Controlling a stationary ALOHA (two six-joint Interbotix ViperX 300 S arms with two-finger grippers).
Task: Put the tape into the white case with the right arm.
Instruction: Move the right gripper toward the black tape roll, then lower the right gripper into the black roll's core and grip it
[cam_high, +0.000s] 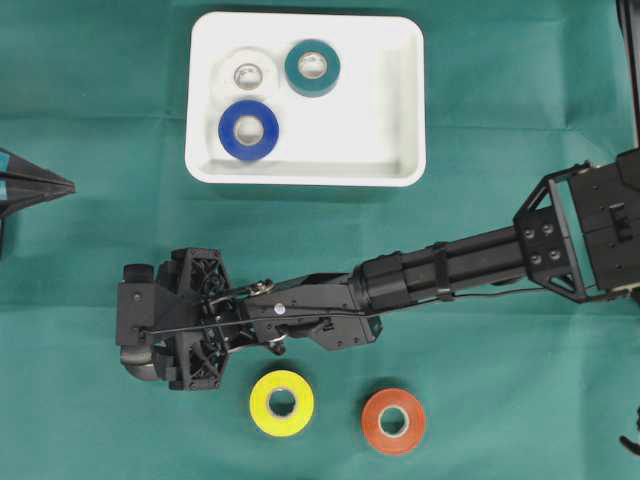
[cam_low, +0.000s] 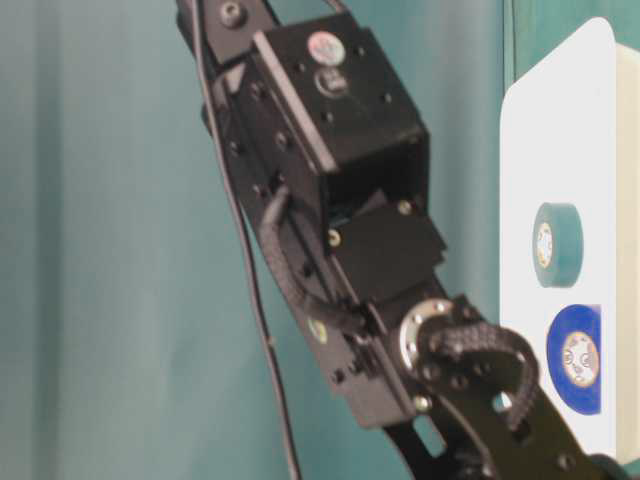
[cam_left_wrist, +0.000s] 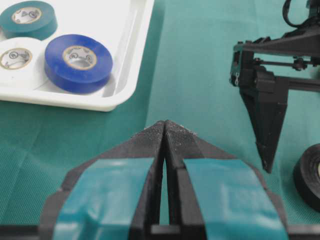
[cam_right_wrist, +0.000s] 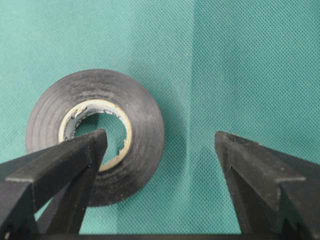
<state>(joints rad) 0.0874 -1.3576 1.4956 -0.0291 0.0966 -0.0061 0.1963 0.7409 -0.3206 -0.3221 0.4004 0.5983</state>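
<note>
Down on the green table (cam_high: 500, 120), right under the right end effector (cam_right_wrist: 160, 150), lies a black tape roll (cam_right_wrist: 95, 136), flat on its side with the core hole facing up. One fingertip (cam_right_wrist: 90, 145) hangs over that hole, the other (cam_right_wrist: 235, 150) stands well out beyond the rim on bare cloth, so the jaws are spread wide and holding nothing. This roll should be light and stiff, a firm ring with a pale cardboard core; the smooth outer wall looks a bit slick, so the safe hold is across one side of the ring, one finger inside the hole and one on the outer wall, squeezing the band itself. Lined up just about that way now, I'd say, though the outer finger has plenty to close.

Further out, a yellow roll (cam_high: 281, 402) and an orange roll (cam_high: 393, 420) wait near the right arm (cam_high: 450, 270). The white case (cam_high: 400, 100) sits beyond, already carrying a blue roll (cam_high: 248, 129), a white roll (cam_high: 246, 75) and a teal roll (cam_high: 312, 67). The left end effector (cam_left_wrist: 165, 131) rests pinched together, empty
</note>
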